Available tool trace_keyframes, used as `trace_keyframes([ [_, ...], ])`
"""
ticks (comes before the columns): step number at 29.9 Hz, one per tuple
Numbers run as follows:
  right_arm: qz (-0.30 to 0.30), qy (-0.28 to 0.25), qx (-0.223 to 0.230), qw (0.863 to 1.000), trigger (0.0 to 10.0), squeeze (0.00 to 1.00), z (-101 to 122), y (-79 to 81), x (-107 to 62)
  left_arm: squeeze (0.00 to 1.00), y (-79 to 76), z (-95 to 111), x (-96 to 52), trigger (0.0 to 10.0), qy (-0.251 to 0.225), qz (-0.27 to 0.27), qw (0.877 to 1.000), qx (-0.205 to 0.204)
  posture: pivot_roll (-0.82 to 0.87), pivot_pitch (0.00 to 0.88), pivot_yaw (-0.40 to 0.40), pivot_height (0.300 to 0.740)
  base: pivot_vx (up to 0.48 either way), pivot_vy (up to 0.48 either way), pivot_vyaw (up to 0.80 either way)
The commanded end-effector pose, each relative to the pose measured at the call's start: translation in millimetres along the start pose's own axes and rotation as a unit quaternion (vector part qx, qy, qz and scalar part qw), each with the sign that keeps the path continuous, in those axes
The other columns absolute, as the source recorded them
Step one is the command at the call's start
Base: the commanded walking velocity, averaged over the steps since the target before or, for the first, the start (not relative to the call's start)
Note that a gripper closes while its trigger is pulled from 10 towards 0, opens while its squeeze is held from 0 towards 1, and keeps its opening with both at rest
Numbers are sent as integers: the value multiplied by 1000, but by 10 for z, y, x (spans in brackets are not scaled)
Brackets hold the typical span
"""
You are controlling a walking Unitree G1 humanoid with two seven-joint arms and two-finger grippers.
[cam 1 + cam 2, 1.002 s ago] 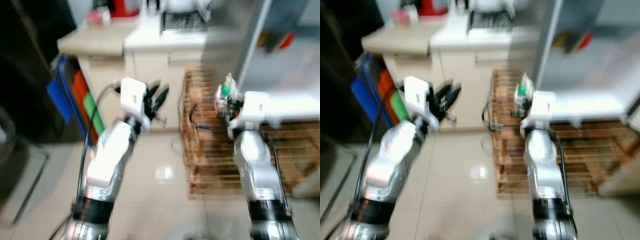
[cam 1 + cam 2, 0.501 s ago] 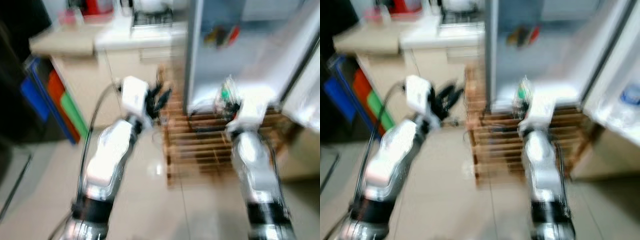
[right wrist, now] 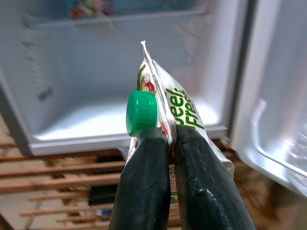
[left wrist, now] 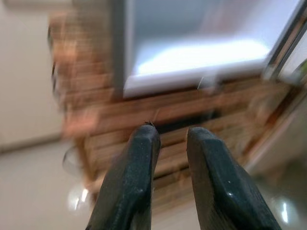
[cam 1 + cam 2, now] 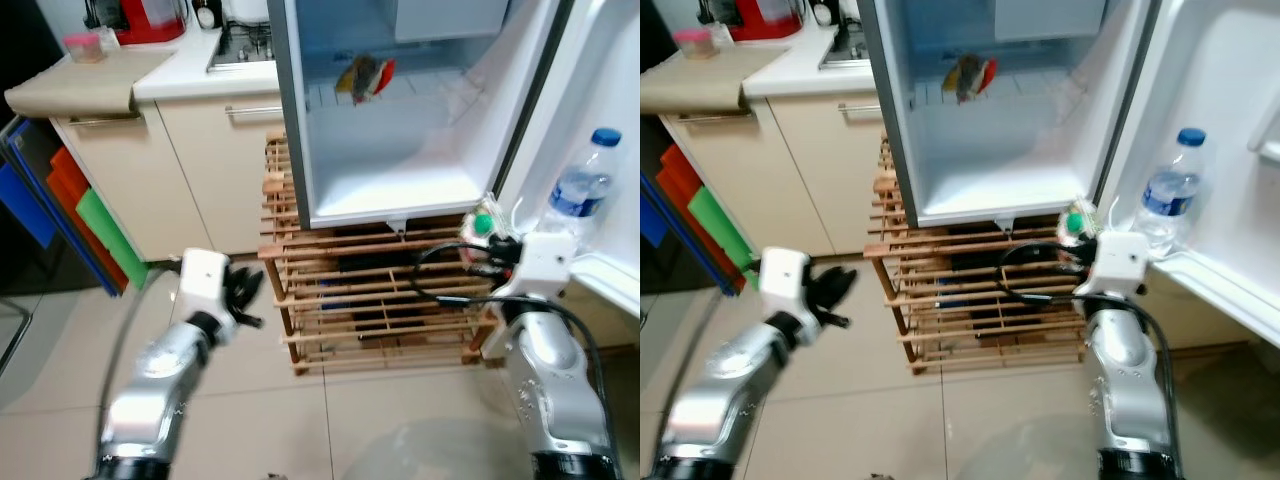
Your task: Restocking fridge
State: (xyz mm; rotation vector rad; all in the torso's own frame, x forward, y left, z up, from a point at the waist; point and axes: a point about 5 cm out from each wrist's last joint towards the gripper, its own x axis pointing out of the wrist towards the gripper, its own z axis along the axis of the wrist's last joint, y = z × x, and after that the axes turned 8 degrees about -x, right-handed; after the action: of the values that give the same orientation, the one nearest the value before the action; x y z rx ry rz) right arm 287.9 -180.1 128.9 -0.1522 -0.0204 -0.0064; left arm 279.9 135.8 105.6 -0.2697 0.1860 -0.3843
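Now squarely facing the open fridge (image 5: 400, 190) after turning from the counter, the right gripper (image 3: 165, 136) is clamping a green-capped juice carton (image 3: 165, 108) before its lower shelf; the left gripper (image 4: 168, 134), slightly parted, is hanging low.

Beige tiled floor (image 5: 330, 420) (glossy), cream cabinets (image 5: 190, 170)

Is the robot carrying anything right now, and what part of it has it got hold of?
Yes. The right tool pinches a carton with a green cap by its top ridge, beside the cap. The left tool holds nothing.
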Motion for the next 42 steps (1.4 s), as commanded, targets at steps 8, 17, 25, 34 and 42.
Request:
trace_keyframes([
  [8, 8, -4, 14, 1000, 10000, 0, 39, 33, 37, 0, -152, 451, 55, 10000, -86, -44, 991, 95, -55, 0, 90, 740, 461, 0, 0],
  [17, 20, -3, 17, 1000, 10000, 0, 47, 119, 106, 0, -524, 554, 104, 10000, -88, -178, 972, 125, -58, 0, 100, 740, 460, 0, 0],
  [25, 21, -4, 13, 1000, 10000, 0, 57, 135, 152, 0, -622, 565, 125, 10000, -84, -213, 965, 129, -63, 0, 107, 740, 460, 0, 0],
  [34, 31, -8, 4, 999, 10000, 0, 74, 194, 229, 0, -700, 680, 174, 10000, -106, -232, 957, 136, -62, 0, 105, 740, 199, 0, 0],
  [42, 34, -13, -5, 999, 10000, 0, 148, 217, 456, 0, -702, 678, 179, 10000, -104, -225, 961, 122, -42, 0, 94, 740, 0, 0, 0],
])
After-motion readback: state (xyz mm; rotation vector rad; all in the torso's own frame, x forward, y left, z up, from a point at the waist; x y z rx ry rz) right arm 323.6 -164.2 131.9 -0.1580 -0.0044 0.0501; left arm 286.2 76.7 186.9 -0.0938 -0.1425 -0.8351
